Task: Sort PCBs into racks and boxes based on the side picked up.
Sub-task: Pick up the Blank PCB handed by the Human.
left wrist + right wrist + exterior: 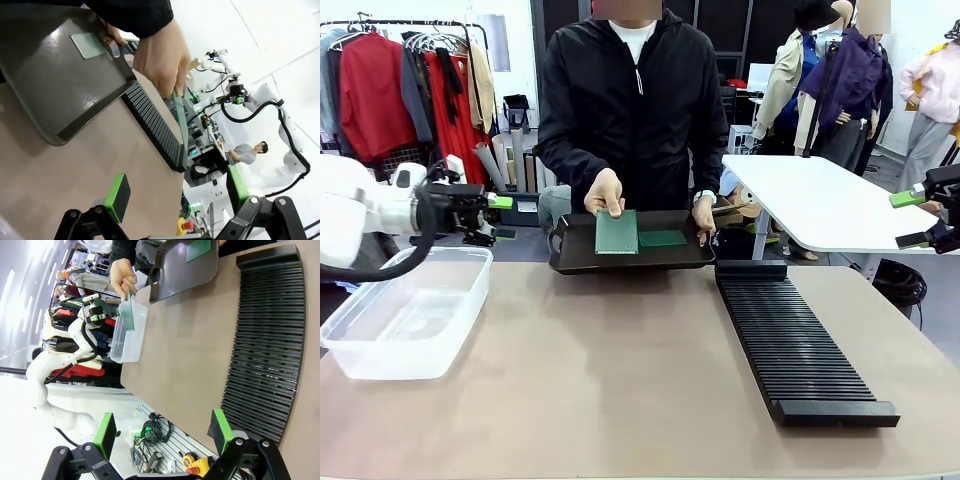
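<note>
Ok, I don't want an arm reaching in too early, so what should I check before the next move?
1. Is the left gripper open and empty: ok.
2. Is the right gripper open and empty: ok.
3. Is a thin green circuit board held upright by the person's hand over the shallow black tray: ok.
4. Which face of that board would be gripped: cannot tell.
5. Does the clear plastic tub have room: ok, nothing in it.
6. Are the slots of the long black slotted rack free: ok.

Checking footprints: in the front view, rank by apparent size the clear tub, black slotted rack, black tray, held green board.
Clear plastic tub and long black slotted rack: too alike.
Shallow black tray.
Held green circuit board.
</note>
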You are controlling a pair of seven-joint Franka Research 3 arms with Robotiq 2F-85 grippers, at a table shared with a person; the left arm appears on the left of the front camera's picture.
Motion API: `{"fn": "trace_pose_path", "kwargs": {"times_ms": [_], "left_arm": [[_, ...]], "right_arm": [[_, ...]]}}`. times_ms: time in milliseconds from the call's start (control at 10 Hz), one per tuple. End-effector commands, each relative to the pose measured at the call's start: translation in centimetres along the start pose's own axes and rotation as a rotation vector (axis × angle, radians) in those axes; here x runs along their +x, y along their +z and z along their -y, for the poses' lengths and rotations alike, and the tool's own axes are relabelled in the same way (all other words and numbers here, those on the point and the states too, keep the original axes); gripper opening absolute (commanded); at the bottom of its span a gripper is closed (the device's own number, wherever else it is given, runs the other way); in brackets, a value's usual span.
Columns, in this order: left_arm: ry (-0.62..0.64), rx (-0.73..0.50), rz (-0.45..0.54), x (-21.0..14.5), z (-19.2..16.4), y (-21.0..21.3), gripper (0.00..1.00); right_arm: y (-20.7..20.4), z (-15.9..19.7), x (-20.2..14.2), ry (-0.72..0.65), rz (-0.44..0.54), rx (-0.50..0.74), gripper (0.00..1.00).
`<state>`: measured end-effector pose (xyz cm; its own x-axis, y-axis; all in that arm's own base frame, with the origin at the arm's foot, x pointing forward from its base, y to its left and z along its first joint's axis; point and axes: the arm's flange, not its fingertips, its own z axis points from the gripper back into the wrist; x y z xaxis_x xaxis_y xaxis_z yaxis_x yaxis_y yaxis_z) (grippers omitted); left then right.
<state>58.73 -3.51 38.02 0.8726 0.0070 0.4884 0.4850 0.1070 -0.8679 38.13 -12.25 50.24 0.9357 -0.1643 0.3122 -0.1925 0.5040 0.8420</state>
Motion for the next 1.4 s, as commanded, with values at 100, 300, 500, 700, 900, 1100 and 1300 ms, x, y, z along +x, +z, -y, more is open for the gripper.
{"fn": "trace_pose_path", "kwargs": {"times_ms": [100, 300, 500, 700, 900, 1100, 1300], "left_arm": [[-0.003, -0.044, 0.010, 0.4, -2.0, -3.2, 1.00], [0.005, -0.050, -0.009, 1.0, -3.2, -5.2, 1.00], [-0.003, -0.064, -0.029, 1.7, -3.9, -7.1, 1.00], [-0.012, -0.074, -0.051, 1.9, -4.0, -8.9, 1.00], [0.005, -0.092, -0.067, 1.9, -4.5, -10.3, 1.00], [-0.002, -0.084, -0.078, 1.4, -4.1, -9.9, 1.00], [-0.002, -0.084, -0.078, 1.4, -4.1, -9.9, 1.00]], "right_arm": [[-0.2, -0.2, -0.2, 0.010, 0.020, -0.003, 1.00], [-0.2, -0.2, -0.2, 0.010, 0.020, -0.003, 1.00], [-0.2, -0.2, -0.2, 0.010, 0.020, -0.003, 1.00], [-0.2, -0.2, -0.2, 0.010, 0.020, -0.003, 1.00], [-0.2, -0.2, -0.2, 0.010, 0.020, -0.003, 1.00], [-0.2, -0.2, -0.2, 0.010, 0.020, -0.003, 1.00], [-0.2, -0.2, -0.2, 0.010, 0.020, -0.003, 1.00]]}}
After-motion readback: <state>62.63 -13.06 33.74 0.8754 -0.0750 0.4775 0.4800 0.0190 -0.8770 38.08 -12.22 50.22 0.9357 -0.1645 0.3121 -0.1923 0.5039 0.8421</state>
